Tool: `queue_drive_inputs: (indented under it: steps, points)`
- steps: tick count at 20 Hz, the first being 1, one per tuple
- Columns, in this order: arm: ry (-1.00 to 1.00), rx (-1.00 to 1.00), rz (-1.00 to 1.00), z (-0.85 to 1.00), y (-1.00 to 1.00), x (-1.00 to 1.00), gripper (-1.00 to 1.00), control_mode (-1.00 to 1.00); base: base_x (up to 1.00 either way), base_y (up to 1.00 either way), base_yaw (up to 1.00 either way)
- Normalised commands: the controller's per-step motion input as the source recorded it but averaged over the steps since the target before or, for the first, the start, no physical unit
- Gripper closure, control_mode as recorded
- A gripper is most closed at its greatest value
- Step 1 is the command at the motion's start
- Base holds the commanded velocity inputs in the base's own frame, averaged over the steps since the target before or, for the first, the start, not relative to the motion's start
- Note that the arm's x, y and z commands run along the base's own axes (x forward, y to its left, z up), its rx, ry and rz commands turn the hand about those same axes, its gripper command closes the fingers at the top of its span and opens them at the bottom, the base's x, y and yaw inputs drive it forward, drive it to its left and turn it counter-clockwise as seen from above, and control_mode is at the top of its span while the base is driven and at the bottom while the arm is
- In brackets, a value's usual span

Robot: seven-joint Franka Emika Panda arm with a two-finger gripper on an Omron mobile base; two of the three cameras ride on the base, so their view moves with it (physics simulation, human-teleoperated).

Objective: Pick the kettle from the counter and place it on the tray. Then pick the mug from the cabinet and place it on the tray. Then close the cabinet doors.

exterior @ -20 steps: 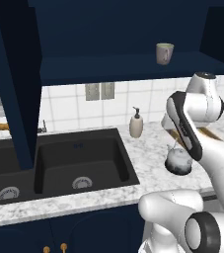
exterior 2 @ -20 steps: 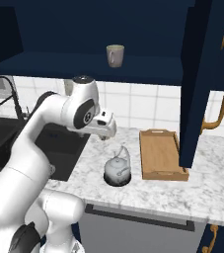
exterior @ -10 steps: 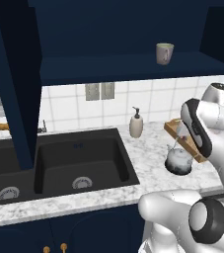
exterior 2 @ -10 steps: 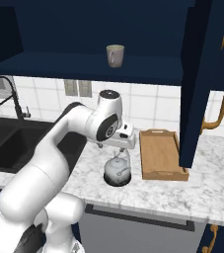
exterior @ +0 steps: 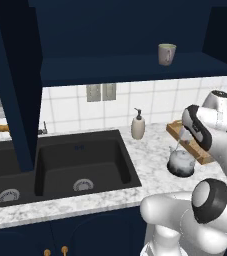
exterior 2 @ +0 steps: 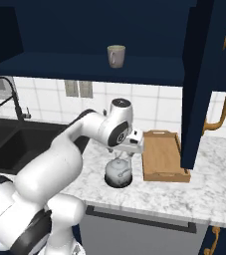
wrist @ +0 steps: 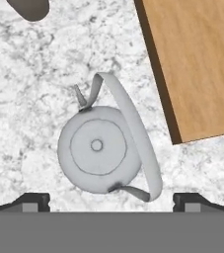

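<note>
Kettle (wrist: 97, 149) sits on the marble worktop (wrist: 44, 74), just beside the wooden tray (exterior 2: 162, 155), handle arched over its lid. Fingers (wrist: 111, 201) hang spread wide above it, apparently not touching. Mug (exterior: 166, 54) stands on the cabinet shelf (exterior: 135, 67).

The counter (exterior 2: 209, 191) is speckled marble with a black double sink (exterior: 60, 165) set into its left part. Right of the sink the kettle (exterior 2: 118, 173) stands on the marble, nearer the front edge. The tray (exterior 2: 164, 157) lies just beside it towards the right end, seemingly not touching it. A soap pump bottle (exterior: 138, 125) stands at the back edge. The navy shelf (exterior: 135, 67) above carries the mug (exterior: 166, 54).
</note>
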Motion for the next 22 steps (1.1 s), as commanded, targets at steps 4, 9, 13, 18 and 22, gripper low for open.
queue_drive_inputs:
  steps: [4, 9, 13, 18, 22]
  points:
    - [0.07, 0.0, 0.0, -0.22, -0.18, 0.32, -1.0, -1.0, 0.0, 0.0, 0.0]
    - [0.01, 0.0, 0.0, -0.25, -0.14, 0.22, -1.0, -1.0, 0.0, 0.0, 0.0]
    - [0.0, 0.0, 0.01, -0.23, -0.13, 0.07, -1.0, -1.0, 0.0, 0.0, 0.0]
    - [0.0, 0.0, 0.01, -0.26, -0.02, 0.03, -1.0, -1.0, 0.0, 0.0, 0.0]
    - [0.0, 0.0, 0.01, -0.25, 0.0, 0.09, -1.0, -1.0, 0.0, 0.0, 0.0]
